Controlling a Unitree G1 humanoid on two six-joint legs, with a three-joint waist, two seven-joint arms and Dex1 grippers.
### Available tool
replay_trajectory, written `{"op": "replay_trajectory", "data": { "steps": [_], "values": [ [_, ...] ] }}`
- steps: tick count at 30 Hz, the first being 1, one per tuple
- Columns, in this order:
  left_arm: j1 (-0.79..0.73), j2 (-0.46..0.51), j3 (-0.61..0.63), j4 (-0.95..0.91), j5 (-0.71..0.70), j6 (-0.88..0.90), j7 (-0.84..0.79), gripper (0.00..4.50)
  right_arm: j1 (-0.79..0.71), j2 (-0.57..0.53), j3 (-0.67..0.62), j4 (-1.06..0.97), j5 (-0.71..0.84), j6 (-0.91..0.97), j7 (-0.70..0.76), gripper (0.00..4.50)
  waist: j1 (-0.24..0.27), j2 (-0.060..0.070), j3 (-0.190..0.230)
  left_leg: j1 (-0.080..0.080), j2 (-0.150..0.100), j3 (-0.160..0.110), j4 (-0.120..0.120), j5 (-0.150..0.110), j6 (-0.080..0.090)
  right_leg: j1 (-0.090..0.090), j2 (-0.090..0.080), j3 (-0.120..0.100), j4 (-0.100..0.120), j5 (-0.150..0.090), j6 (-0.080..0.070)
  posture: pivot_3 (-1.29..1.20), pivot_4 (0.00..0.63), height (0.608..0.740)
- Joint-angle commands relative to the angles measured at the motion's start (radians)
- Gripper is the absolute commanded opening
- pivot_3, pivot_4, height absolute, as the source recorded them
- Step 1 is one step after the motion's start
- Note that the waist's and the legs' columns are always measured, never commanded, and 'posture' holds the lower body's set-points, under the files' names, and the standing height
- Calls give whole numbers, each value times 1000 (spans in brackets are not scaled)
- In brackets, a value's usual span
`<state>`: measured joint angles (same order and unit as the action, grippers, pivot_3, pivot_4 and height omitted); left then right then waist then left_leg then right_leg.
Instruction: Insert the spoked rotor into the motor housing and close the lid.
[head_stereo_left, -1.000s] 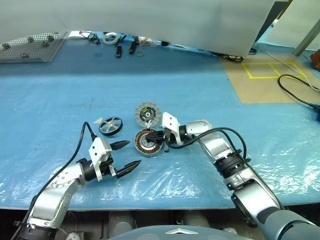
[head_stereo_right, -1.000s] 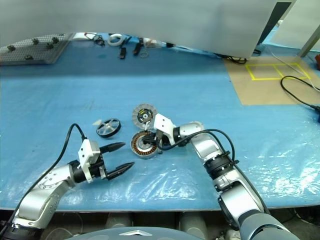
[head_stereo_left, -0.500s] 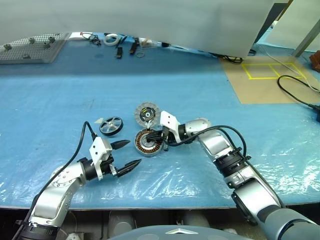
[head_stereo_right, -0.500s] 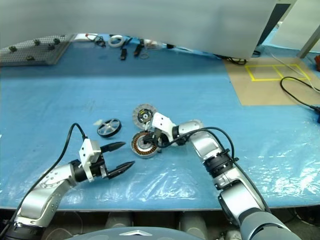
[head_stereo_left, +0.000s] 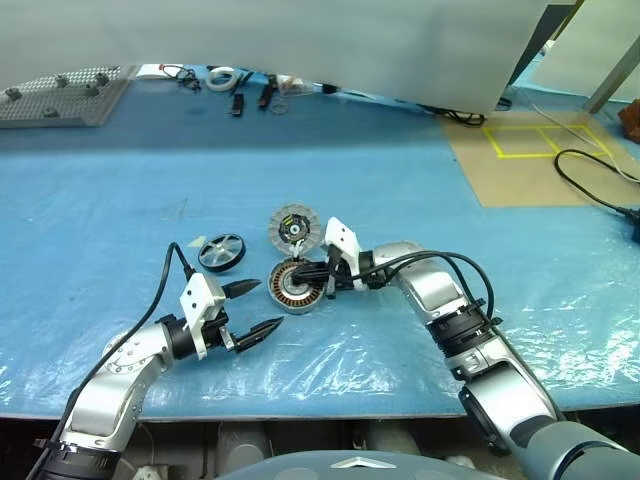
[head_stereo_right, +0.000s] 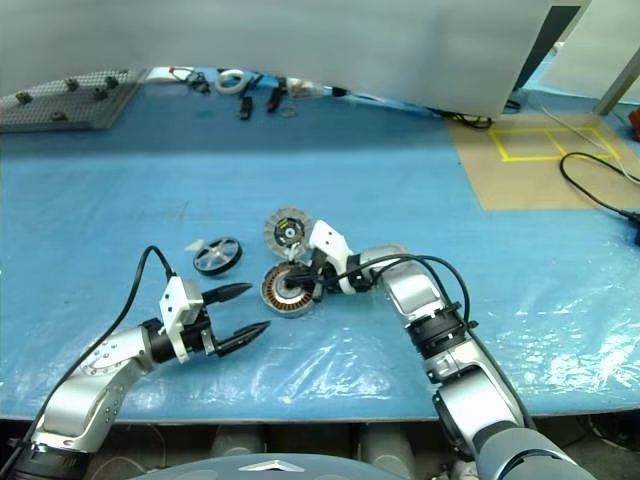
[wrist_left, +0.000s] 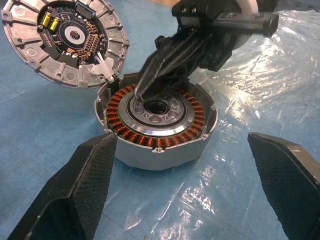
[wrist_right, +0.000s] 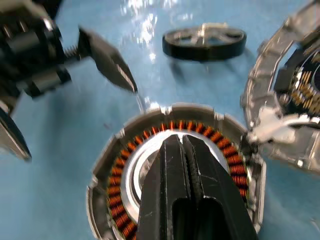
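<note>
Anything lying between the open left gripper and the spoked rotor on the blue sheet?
Nothing does: in the left eye view only bare blue sheet separates the left gripper from the spoked rotor.

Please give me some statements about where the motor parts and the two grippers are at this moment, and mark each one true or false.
1. The spoked rotor sits inside the motor housing. False: it lies on the blue sheet, apart from the housing.
2. The lid is open, ribbed inner face showing, beside the housing. True.
3. The right gripper is shut, its tips over the housing's middle. True.
4. The left gripper is shut on the rotor. False: it is open and holds nothing.
5. Copper-coloured windings are visible inside the housing. True.
</note>
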<state>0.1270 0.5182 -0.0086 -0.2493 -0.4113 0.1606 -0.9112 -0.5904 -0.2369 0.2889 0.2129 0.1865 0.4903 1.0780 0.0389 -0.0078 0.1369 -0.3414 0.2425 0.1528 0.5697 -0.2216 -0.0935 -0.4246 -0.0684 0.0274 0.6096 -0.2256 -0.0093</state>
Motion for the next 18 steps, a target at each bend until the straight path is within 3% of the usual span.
{"op": "replay_trajectory", "data": {
  "steps": [1, 7, 12, 18],
  "values": [
    [4, 0, 3, -20, -3, -17, -2, 4428, -25, -12, -35, -82, 50, -23, 18, 23, 1, 0, 0, -1, 0, 0, 0, 0, 0, 0, 0, 0, 0, 0, 0, 0, 150, 740],
    [6, -1, 5, -24, -3, -19, 1, 4428, -37, -49, -49, -153, 71, -13, 18, 23, 2, 0, 0, -1, 0, -1, -3, 0, 0, 0, 1, 0, -1, 0, 0, 0, 150, 740],
    [-7, 10, 54, -16, -21, -19, 10, 4428, -3, -166, -73, -195, 18, -106, 2, 23, 7, 0, 0, -1, 0, 0, -3, 0, 0, 0, 0, 0, -1, 0, 0, 0, 150, 740],
    [-33, 31, 109, 8, -38, -13, 0, 4428, 96, -263, -185, -312, 91, -10, -44, 23, 6, 0, 0, -1, 0, -1, -3, 0, 0, 0, 1, 1, -1, 1, 1, 0, 150, 740]
  ]
}}
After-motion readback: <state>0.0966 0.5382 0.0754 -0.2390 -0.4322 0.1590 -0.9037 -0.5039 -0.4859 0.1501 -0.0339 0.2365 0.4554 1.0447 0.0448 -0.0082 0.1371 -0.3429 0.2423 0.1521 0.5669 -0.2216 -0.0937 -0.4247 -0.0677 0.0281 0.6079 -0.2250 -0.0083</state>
